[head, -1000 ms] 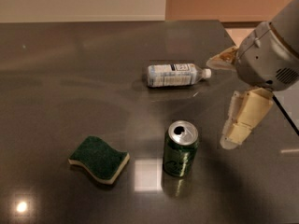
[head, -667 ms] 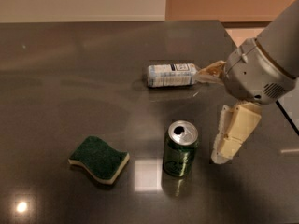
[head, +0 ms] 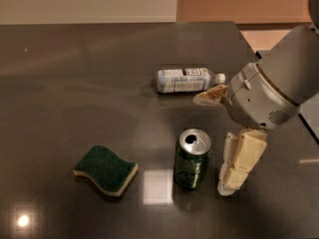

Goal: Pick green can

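The green can (head: 191, 159) stands upright on the dark table (head: 75, 83), front of centre, its silver top with the pull-tab hole facing up. My gripper (head: 212, 144) comes in from the right on a grey arm and is open. One cream finger (head: 238, 162) hangs just right of the can, close to its side. The other finger (head: 210, 96) points left, behind the can and near the bottle. The can is not between the fingers, and nothing is held.
A clear plastic bottle (head: 185, 79) with a white label lies on its side behind the can. A wavy green sponge (head: 105, 169) with a yellow base lies to the can's left. The table's right edge (head: 308, 128) runs behind the arm.
The gripper has moved left and down toward the can; its lower finger now hangs right beside it. The can, bottle and sponge have not moved.
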You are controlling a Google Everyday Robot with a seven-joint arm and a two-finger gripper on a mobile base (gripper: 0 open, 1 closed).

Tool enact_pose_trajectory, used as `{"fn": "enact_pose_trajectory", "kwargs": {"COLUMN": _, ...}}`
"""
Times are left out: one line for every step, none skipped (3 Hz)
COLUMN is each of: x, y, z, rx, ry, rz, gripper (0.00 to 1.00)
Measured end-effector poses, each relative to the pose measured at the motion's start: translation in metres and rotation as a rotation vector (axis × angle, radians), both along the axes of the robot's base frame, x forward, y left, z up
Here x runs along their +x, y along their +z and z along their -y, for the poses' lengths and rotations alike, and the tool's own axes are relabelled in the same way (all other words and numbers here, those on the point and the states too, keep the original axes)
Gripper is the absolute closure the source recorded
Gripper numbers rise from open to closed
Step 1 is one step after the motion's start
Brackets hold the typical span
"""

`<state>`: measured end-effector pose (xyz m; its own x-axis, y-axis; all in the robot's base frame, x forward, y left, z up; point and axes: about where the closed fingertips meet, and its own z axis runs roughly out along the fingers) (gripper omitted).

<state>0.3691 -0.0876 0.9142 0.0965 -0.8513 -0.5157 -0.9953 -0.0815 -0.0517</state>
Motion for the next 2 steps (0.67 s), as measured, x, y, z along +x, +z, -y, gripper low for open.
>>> {"fn": "enact_pose_trajectory", "kwargs": {"x": -0.0111, "y": -0.0172, "z": -0.0113, "rx": 0.018, "ry": 0.030, "rz": -0.005, "gripper": 0.00}}
{"fn": "enact_pose_trajectory", "kwargs": {"x": -0.0124, "y": -0.0240, "z": -0.0150, "rx": 0.025, "ry": 0.029, "rz": 0.001, "gripper": 0.00}}
